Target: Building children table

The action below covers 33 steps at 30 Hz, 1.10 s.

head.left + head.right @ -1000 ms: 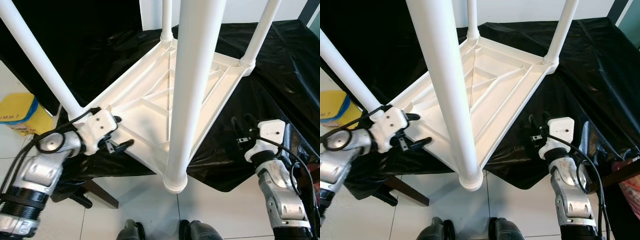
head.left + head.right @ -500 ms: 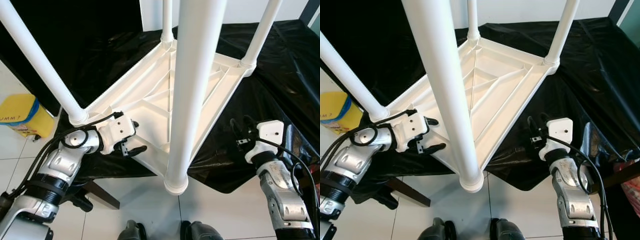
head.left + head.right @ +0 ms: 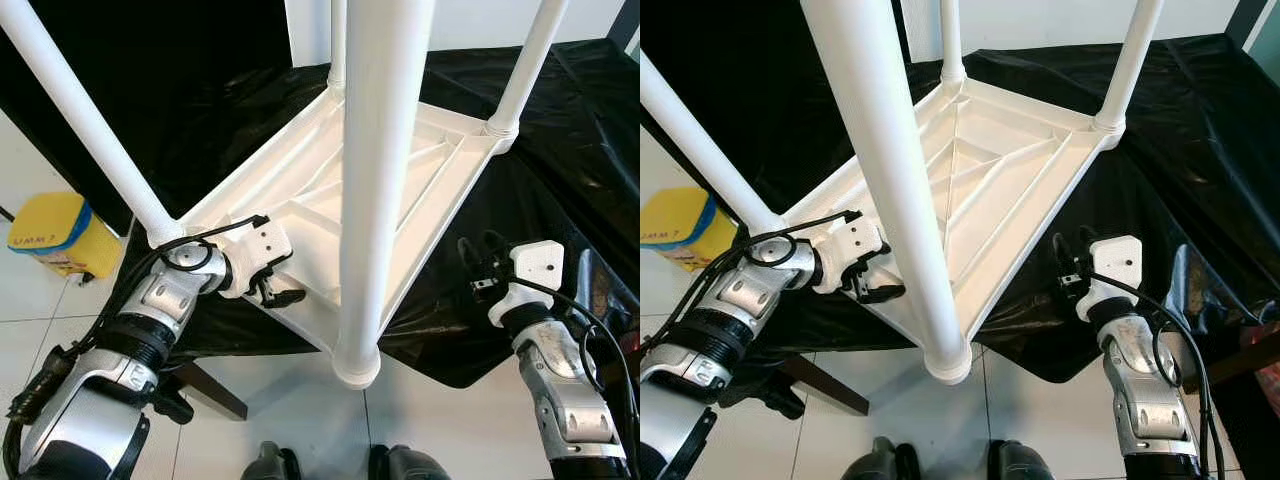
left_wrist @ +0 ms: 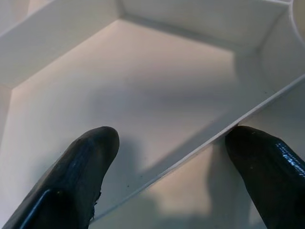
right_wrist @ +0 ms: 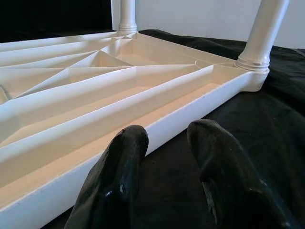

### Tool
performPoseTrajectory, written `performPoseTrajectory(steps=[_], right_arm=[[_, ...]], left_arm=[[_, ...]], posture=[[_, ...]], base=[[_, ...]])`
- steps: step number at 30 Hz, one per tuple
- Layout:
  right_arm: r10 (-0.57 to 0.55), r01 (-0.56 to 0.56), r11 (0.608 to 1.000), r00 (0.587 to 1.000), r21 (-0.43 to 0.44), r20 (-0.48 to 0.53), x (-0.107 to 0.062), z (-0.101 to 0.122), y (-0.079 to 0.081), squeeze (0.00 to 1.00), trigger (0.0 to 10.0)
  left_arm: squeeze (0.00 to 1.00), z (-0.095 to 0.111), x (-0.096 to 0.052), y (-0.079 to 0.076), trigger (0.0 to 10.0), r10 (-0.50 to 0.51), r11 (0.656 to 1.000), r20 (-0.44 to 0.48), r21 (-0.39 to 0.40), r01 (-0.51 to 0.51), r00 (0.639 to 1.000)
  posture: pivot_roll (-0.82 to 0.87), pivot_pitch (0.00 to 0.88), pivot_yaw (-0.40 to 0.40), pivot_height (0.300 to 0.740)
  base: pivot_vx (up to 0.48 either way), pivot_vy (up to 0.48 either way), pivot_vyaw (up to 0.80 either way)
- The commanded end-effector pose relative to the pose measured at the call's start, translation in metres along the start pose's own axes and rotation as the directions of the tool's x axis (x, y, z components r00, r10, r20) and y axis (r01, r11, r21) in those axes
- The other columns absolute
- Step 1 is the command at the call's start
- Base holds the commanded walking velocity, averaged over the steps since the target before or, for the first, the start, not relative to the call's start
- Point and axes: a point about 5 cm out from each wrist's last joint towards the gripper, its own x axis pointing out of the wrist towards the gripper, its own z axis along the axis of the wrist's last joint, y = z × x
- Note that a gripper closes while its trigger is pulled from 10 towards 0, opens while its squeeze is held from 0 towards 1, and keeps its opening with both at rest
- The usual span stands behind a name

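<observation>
**Upturned children's table on black sheet, left gripper at its ribbed underside**

A white plastic children's table point(image 3: 330, 190) lies upside down on a black plastic sheet point(image 3: 560, 150), its ribbed underside facing up and its four white legs standing upward. The nearest leg point(image 3: 370, 180) rises close to the head camera; its socket overhangs the pale tiled floor point(image 3: 290, 410).

The left gripper point(image 3: 277, 275) reaches over the table's near left edge, close to the base of the left leg point(image 3: 85, 120). In the left wrist view its two black fingers point(image 4: 78, 176) are spread apart, one on each side of a thin white rib point(image 4: 190, 152); whether the tips touch the plastic is hard to judge.

The right gripper point(image 3: 480, 260) hovers over the black sheet just beside the table's right edge. In the right wrist view its fingers point(image 5: 119, 186) stand slightly parted with nothing between them, pointing along the table's side wall.

A yellow container with a blue band point(image 3: 55, 235) sits on the floor to the left.
</observation>
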Motion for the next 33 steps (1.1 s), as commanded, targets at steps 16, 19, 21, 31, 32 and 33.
performPoseTrajectory(steps=[16,19,21,31,32,33], right_arm=[[-0.003,0.003,1.0,1.0,-0.006,-0.017,-0.005,-0.002,0.007,0.0,10.0],[-0.006,0.005,1.0,1.0,-0.004,-0.016,-0.005,-0.002,0.008,0.0,10.0],[-0.006,0.006,1.0,1.0,-0.004,-0.015,-0.005,-0.002,0.009,0.0,10.0],[-0.036,0.036,0.999,0.999,0.009,-0.01,-0.006,-0.002,0.011,0.0,10.0],[-0.036,0.036,0.999,0.999,0.009,-0.01,-0.006,-0.002,0.011,0.0,10.0],[-0.041,0.041,0.999,0.999,0.012,-0.01,-0.006,-0.002,0.011,0.0,10.0]], left_arm=[[0.0,-0.006,0.002,0.017,10.0,0.063,0.923,-0.105,-0.372,-0.098,0.993],[0.0,-0.006,0.003,0.021,10.0,0.135,0.885,-0.11,-0.434,-0.17,0.985],[0.0,-0.006,0.003,0.022,10.0,0.168,0.858,-0.11,-0.473,-0.2,0.98],[0.0,-0.002,0.007,0.019,10.0,0.357,0.695,-0.12,-0.628,-0.35,0.926],[0.0,-0.002,0.007,0.019,10.0,0.357,0.695,-0.12,-0.628,-0.35,0.926],[0.0,-0.001,0.01,0.016,10.0,0.351,0.703,-0.118,-0.623,-0.344,0.929]], posture=[[-0.16,0.166,0.107,0.74],[-0.16,0.164,0.113,0.74],[-0.16,0.16,0.117,0.74],[-0.17,0.151,0.126,0.74],[-0.17,0.151,0.126,0.74],[-0.17,0.153,0.115,0.74]], base=[[0.0,0.0,0.0],[0.0,0.0,0.0],[0.0,0.0,0.0],[0.0,0.0,0.0],[0.0,0.0,0.0],[0.0,0.0,0.0]])
